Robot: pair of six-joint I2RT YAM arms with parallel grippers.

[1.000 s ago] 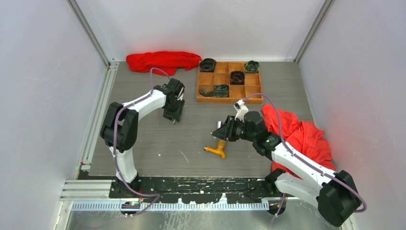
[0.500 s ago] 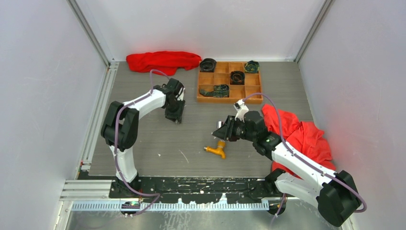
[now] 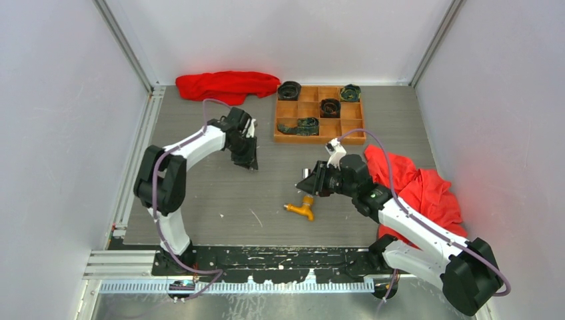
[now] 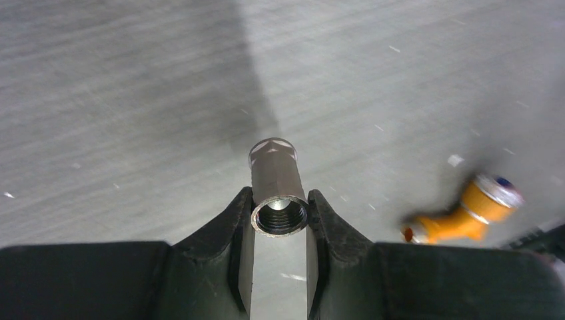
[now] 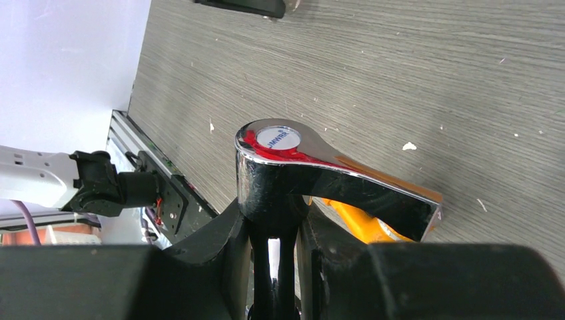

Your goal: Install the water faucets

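1. Shiny chrome faucet with a lever handle (image 5: 320,173): we found it gripped at its stem by the closed right pincer (image 5: 273,220), held over the grey bench (image 3: 200,200).
2. Orange-yellow faucet with a bent spout (image 3: 301,208): we logged it lying loose on the bench, just below that pincer.
3. Dull grey threaded metal sleeve (image 4: 274,167): we noted it clamped between the fingers of the left pincer (image 4: 280,217), well apart from both faucets.

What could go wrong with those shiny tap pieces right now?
The left jaws pinch only the end of the round metal sleeve, so it could slip out. The silver faucet in the right jaws sits close to the orange faucet and might bump it.
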